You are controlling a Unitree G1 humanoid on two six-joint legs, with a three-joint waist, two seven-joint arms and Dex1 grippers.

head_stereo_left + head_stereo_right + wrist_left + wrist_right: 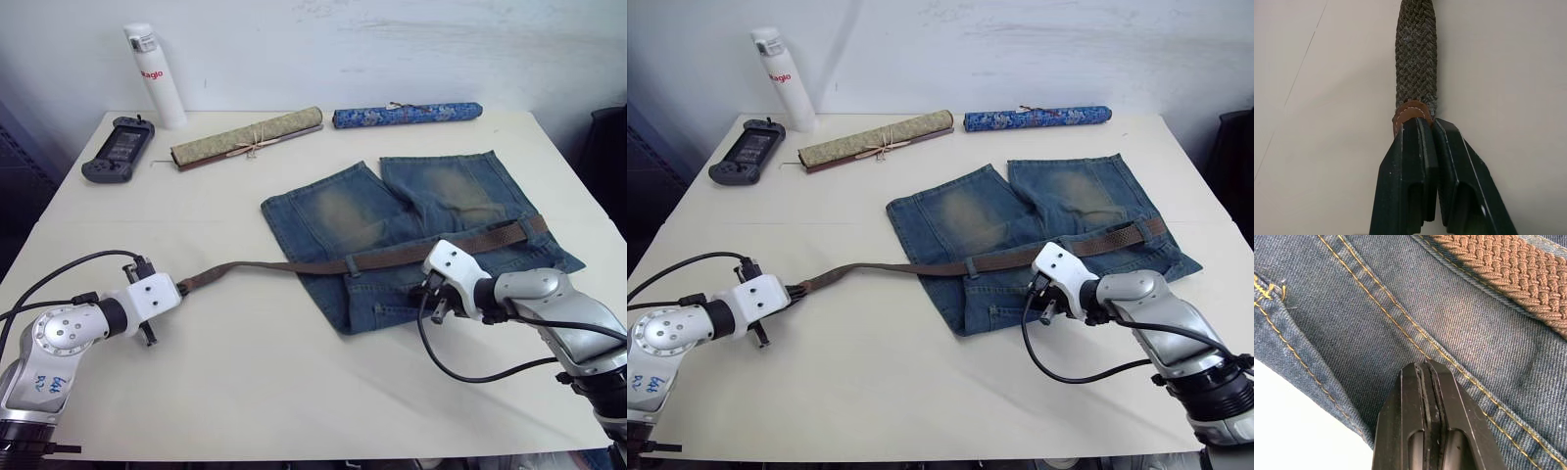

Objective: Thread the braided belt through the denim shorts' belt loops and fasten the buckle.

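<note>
Here the denim shorts [411, 230] lie flat toward the table's [245, 382] right half, waistband facing the near edge. The braided belt [392, 257] runs across that waistband, passing under at least 2 belt loops [350, 264], and trails off left over bare tabletop. The left gripper [1427, 125] has its 2 fingers clamped on the belt's leather-tipped end. The right gripper [1426, 364], fingers pressed together, pins denim just below the belt.
</note>
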